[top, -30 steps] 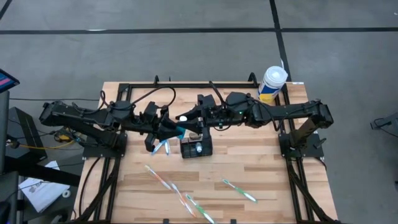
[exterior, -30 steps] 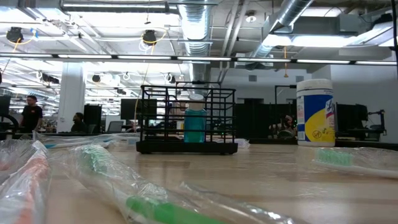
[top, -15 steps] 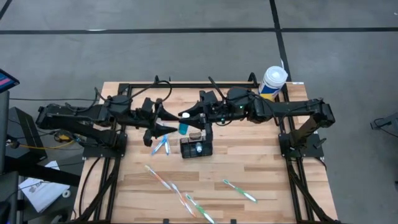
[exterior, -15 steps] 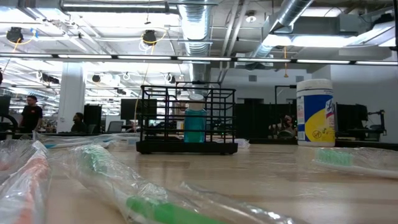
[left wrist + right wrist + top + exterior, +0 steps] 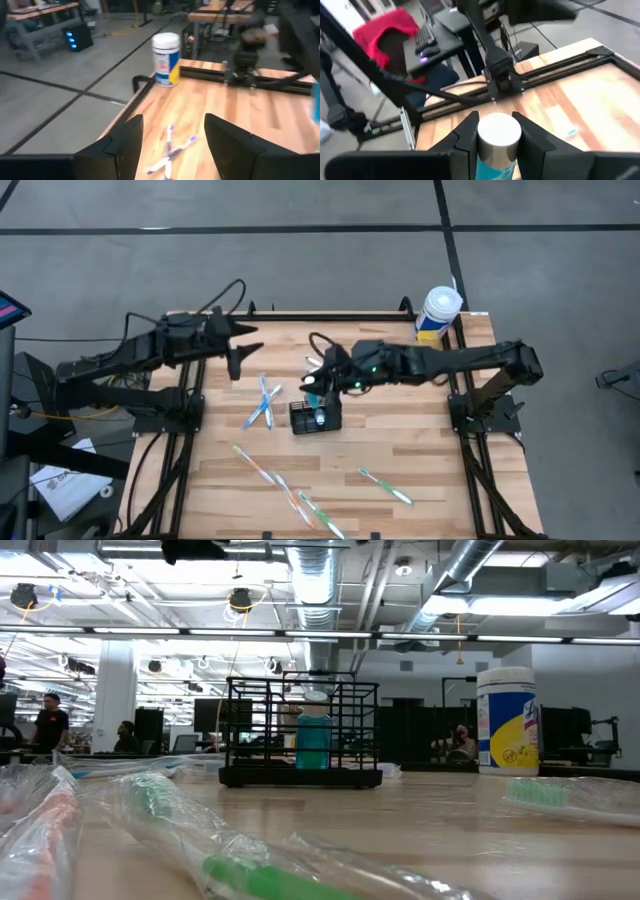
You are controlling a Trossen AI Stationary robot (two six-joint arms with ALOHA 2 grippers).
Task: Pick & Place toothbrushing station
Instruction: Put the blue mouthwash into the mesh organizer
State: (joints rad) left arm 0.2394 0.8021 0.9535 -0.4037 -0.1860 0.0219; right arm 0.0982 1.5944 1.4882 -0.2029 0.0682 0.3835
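The toothbrushing station, a black wire basket [image 5: 328, 423] [image 5: 255, 730], stands mid-table on its base. A teal bottle [image 5: 313, 743] stands upright inside it. My right gripper [image 5: 312, 382] [image 5: 495, 120] hangs high over the basket's far side, shut on a second teal bottle with a white cap [image 5: 499, 131]. My left gripper [image 5: 238, 348] [image 5: 172, 120] is open and holds nothing, high over the table's far left part. Two blue toothbrushes [image 5: 262, 402] [image 5: 172, 150] lie crossed on the wood left of the basket. My right gripper pinches the bottle's upper end [image 5: 499, 145], at the cap's sides, between its two fingers. The fingers come roughly level from the table's right. The bottle is lifted clear of the table and the basket; its teal body [image 5: 492, 170] runs out of the wrist view.
A white-and-yellow wipes tub [image 5: 438, 312] [image 5: 507, 720] [image 5: 165, 59] stands at the far right corner. Several wrapped toothbrushes [image 5: 268, 472] [image 5: 386, 486] [image 5: 200, 840] lie across the near half of the table. Black frame rails [image 5: 300, 317] border the table.
My left gripper has let go of the teal bottle it shared with the right gripper and drawn back toward the table's far left corner. My right gripper has kept the bottle and come down toward the basket.
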